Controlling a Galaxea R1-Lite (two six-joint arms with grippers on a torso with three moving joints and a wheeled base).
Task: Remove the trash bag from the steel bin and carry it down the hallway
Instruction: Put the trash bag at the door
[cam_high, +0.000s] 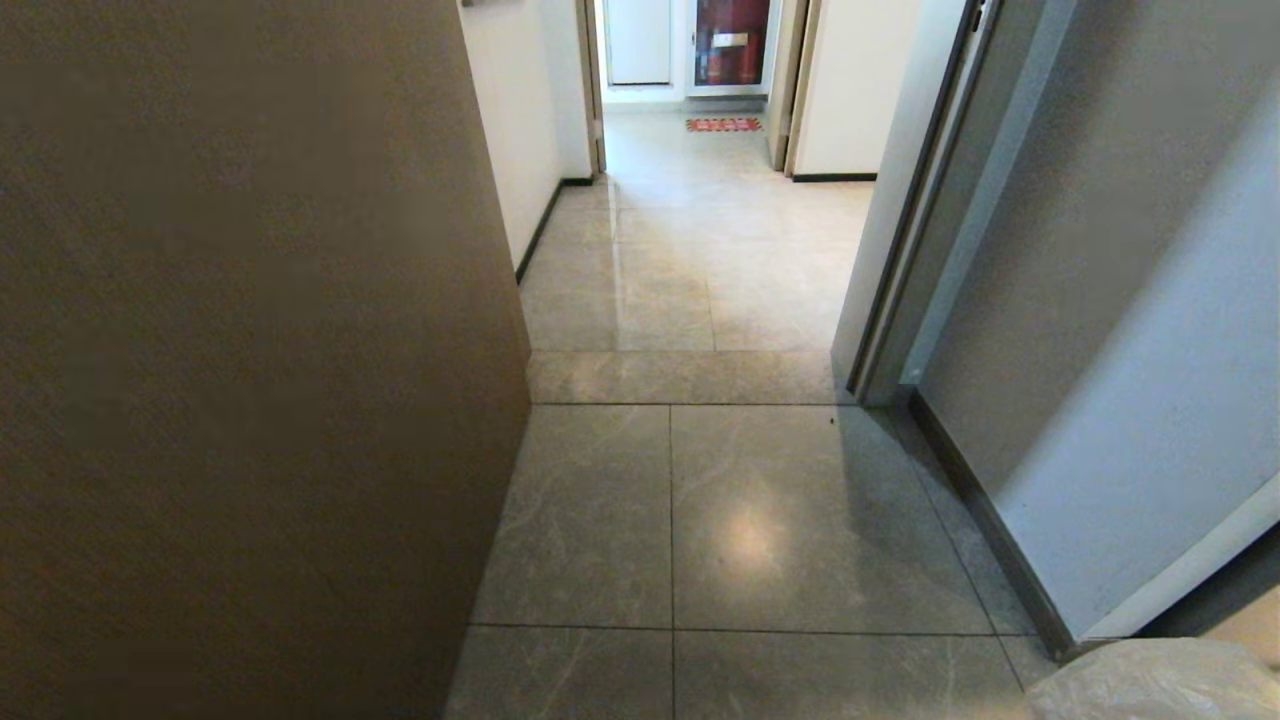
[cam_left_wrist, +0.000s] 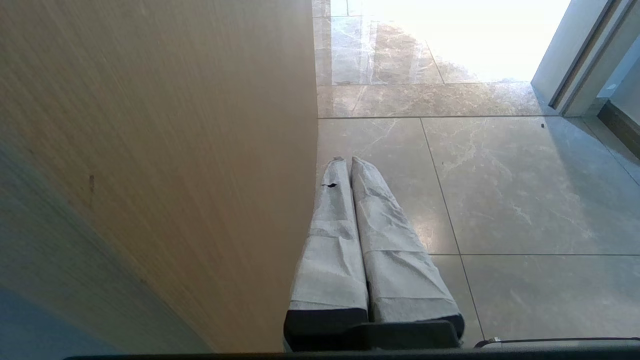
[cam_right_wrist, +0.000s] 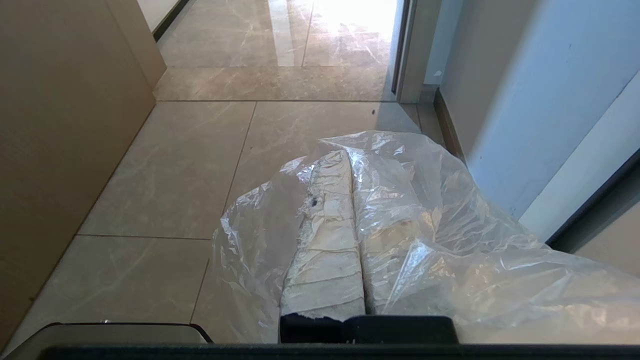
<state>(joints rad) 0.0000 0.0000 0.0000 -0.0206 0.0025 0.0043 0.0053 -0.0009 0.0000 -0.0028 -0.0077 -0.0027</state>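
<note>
1. Fingers of the right gripper (cam_right_wrist: 350, 160), wrapped in pale padded cloth, are pressed together on a fold of the thin, crinkled, translucent whitish trash bag (cam_right_wrist: 425, 235); the film drapes over and around both fingers, so the clamp looks to be what holds the bag off the floor.
2. From the head view only a corner of that bag (cam_high: 1150, 680) shows, low at the near right, beside the pale wall with its dark skirting (cam_high: 1120, 420). Carrying it on that side probably keeps it away from the panel on the left.
3. The left gripper (cam_left_wrist: 347, 162) hangs empty, its two cloth-wrapped fingers closed against each other, just beside the tall brown wood-grain panel (cam_left_wrist: 175, 150). I judge it parked, with no part in the carry.
4. No steel bin appears in any view, so the bag seems already out of it and the carrying leg is in hand.
5. Ahead lies the hallway floor of large grey-beige stone tiles (cam_high: 800, 520), glossy with a light spot, running far past a grey door frame (cam_high: 890, 300) on the right toward a small red mat (cam_high: 723, 124).
6. The passage between panel and door frame is narrow, so the loose plastic could brush the frame on the right.
</note>
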